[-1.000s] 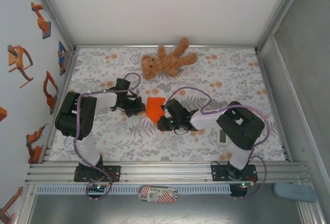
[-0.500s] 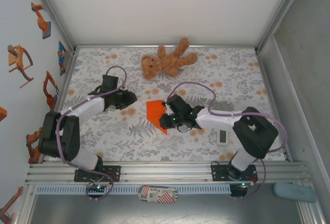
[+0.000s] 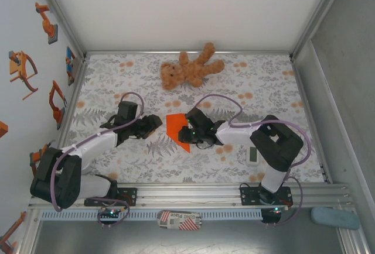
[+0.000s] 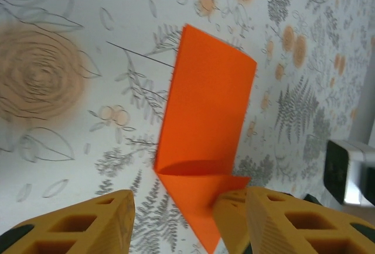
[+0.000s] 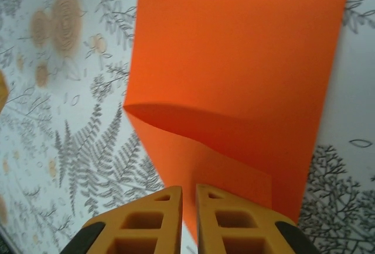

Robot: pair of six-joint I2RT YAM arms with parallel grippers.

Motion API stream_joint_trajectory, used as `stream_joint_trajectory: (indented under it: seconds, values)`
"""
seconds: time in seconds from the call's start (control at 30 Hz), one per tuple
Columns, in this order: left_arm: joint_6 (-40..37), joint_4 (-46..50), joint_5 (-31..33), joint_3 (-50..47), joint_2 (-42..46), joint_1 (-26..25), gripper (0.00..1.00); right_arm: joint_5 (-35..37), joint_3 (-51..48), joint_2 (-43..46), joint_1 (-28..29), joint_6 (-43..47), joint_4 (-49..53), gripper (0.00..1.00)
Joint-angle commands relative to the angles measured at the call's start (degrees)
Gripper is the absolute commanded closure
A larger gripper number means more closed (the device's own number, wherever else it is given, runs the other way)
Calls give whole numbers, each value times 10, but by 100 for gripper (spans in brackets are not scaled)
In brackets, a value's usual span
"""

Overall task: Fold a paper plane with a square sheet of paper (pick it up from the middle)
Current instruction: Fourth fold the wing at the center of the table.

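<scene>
Left arm: it reaches from its base at the near left toward the middle of the floral tabletop point(image 3: 117, 72). The left claw point(image 3: 153, 124) stands just left of the sheet and apart from it. In the left wrist view the left claw point(image 4: 176, 207) is parted about halfway. Nothing sits between its fingers, and the paper's pointed corner lies close to one finger point(image 4: 269, 219).

Centre: the square sheet of paper point(image 3: 177, 126) lies flat on the tabletop between the two claws. It is bright orange and partly folded. The left wrist view shows the sheet point(image 4: 205, 113) as a narrow panel with a triangular flap turned over at the near end. The teddy bear point(image 3: 188, 69) lies beyond it, well apart, near the far edge.

Right arm: the right claw point(image 3: 188, 134) sits at the sheet's right near edge. In the right wrist view the right claw point(image 5: 188, 207) has its fingers almost together, a thin slit between them, over the folded flap of the sheet point(image 5: 234, 61). Whether they nip the paper cannot be told.

Right side: a small white gadget point(image 3: 253, 155) lies on the tabletop beside the right arm.
</scene>
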State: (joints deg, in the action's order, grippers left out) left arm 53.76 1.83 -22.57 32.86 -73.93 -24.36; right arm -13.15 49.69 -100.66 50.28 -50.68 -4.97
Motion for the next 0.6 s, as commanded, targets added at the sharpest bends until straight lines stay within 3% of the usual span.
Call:
stream_joint_trajectory:
  seconds: [0.0, 0.37, 0.57]
  values:
    - [38, -43, -14, -6, -16, -17, 46, 22, 20, -12, -5, -15, -6, 85]
    - [53, -76, -30, 12, -96, -42, 50, -6, 2, -38, -18, -29, -25, 84]
    - [67, -79, -27, 15, -124, -51, 57, -20, -13, -39, -23, -37, -44, 84]
